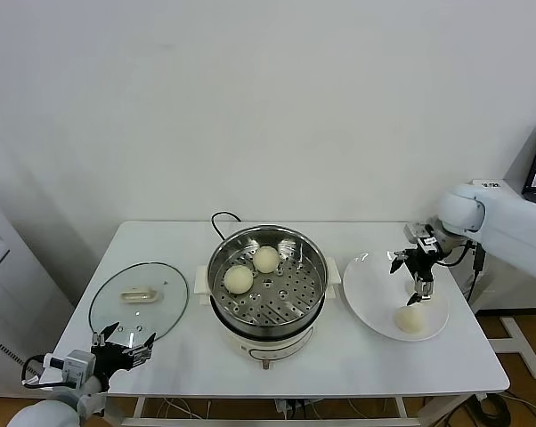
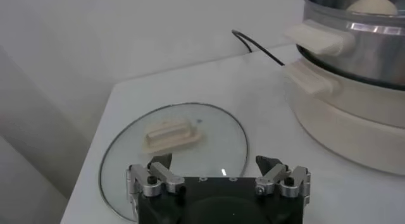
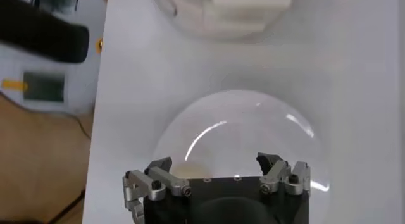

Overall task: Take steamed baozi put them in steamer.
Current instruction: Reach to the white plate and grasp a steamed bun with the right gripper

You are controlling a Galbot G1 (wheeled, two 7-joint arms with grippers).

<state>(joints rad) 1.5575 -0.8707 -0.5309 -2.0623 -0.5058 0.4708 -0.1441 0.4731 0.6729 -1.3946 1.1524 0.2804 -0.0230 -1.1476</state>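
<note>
The steamer stands mid-table with two steamed baozi on its perforated tray. A third baozi lies on the white plate to the right. My right gripper hangs open, pointing down just above that baozi and apart from it. In the right wrist view the open right gripper is over the plate, and a cream edge of the baozi shows by one finger. My left gripper waits open at the table's front left; the left wrist view shows it empty.
A glass lid with a cream handle lies flat at the left, just beyond my left gripper, and also shows as the lid in the left wrist view. The steamer's black cord runs behind it. The table's front edge is close to my left gripper.
</note>
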